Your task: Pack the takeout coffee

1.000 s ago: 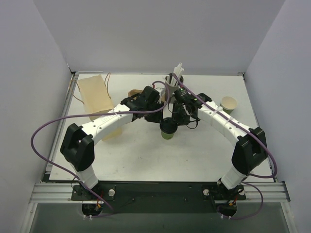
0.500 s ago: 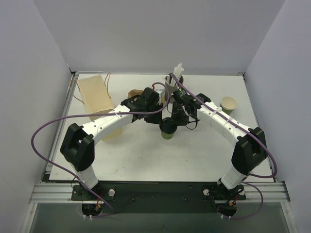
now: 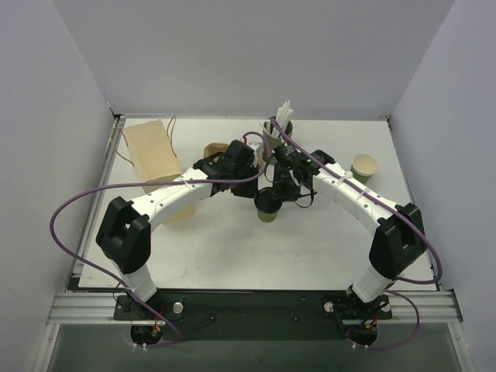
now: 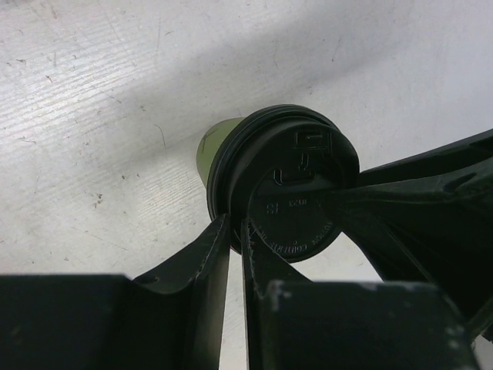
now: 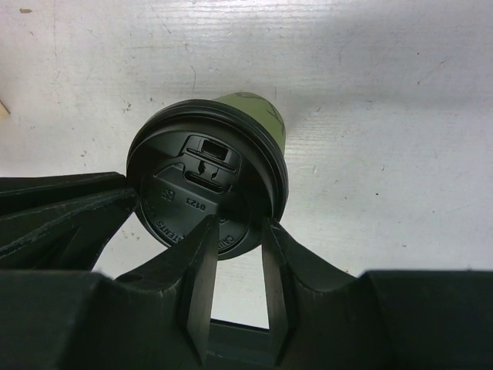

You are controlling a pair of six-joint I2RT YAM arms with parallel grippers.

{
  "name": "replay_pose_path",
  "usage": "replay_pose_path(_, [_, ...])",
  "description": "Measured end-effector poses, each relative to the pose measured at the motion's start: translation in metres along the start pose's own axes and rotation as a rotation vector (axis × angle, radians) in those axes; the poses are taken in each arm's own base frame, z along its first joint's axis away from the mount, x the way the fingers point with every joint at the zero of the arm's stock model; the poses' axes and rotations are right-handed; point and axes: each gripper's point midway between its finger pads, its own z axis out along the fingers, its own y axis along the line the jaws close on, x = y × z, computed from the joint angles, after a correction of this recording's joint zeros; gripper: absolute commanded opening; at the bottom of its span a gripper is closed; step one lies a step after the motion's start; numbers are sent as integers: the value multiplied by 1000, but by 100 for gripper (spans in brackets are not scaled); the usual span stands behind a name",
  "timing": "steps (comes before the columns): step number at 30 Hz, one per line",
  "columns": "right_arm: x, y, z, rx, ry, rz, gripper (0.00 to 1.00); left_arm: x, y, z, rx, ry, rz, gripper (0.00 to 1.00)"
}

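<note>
The takeout coffee [image 3: 268, 213], a small green cup under a round black lid [image 3: 268, 201], stands upright mid-table between both arms. In the left wrist view the green cup wall [image 4: 212, 146] shows beyond the lid [image 4: 296, 185]. My left gripper [image 4: 233, 225] is nearly closed, one finger outside the lid's rim and one on top, pinching the rim. In the right wrist view the lid [image 5: 204, 181] fills the centre. My right gripper [image 5: 237, 225] straddles the near rim the same way, shut on it. From above, the left gripper [image 3: 258, 188] and right gripper [image 3: 280, 191] meet over the cup.
A brown paper bag [image 3: 152, 153] lies at the back left. A grey cup of white straws [image 3: 277, 128] stands just behind the grippers. An open green cup [image 3: 364, 167] sits at the right. A small brown object [image 3: 212, 149] lies behind the left arm.
The left jaws have narrowed onto the lid's rim. Both wrists and the cup have barely moved.
</note>
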Motion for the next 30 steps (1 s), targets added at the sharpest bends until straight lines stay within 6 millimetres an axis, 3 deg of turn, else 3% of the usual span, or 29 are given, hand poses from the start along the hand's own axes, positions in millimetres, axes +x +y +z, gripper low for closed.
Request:
replay_pose_path(20, [9, -8, 4, 80, 3, -59, 29, -2, -1, 6, 2, -35, -22, 15])
replay_pose_path(30, [10, -6, 6, 93, -3, -74, 23, -1, -1, 6, -7, -48, -39, 14])
